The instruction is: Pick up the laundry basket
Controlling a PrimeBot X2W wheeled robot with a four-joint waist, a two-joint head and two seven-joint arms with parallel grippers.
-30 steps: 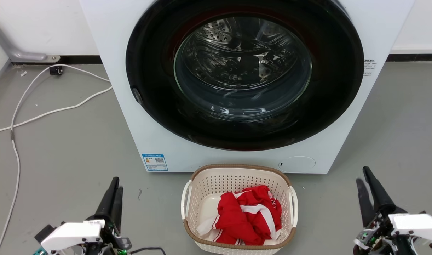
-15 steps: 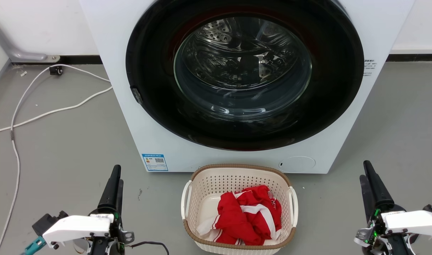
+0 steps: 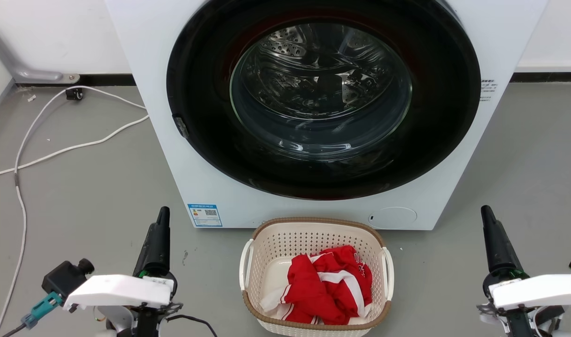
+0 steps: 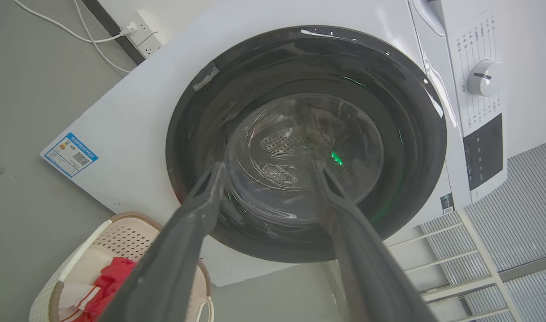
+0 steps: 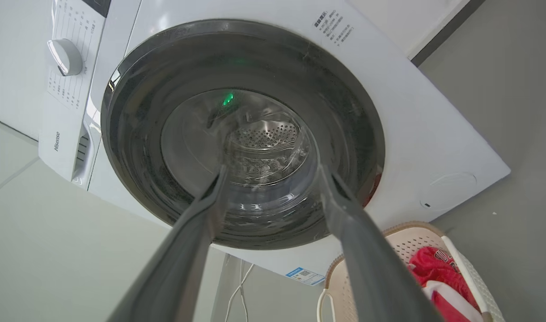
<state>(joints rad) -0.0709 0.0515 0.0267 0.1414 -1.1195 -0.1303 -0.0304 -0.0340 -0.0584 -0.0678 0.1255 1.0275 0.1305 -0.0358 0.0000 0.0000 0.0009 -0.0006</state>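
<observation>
The left gripper [image 3: 162, 216], two long dark tapering fingers on a white wrist block, stands at the lower left of the head view and points up the frame. In the left wrist view [image 4: 268, 167] its fingers are spread wide with nothing between them. The right gripper [image 3: 486, 213], of the same build, stands at the lower right of the head view. In its own wrist view [image 5: 273, 170] it is likewise spread and empty.

Between the two grippers, at the bottom centre of the head view and well apart from both, sits the cream perforated plastic laundry basket with a brown woven-look rim and white side handles [image 3: 313, 219]. It rests on the grey floor [image 3: 79, 196]. The basket shows at the lower left of the left wrist view [image 4: 120, 232] and the lower right of the right wrist view [image 5: 407, 237]. A crumpled red and white garment [image 3: 322, 285] lies inside it.

Just behind the basket stands a white front-loading washing machine with a large round black door and glass window [image 3: 173, 140]. It fills the upper centre of the head view, with a small blue label [image 3: 204, 214] at its lower left corner. At the left of the frame, thin white cables [image 3: 56, 150] trail across the floor.
</observation>
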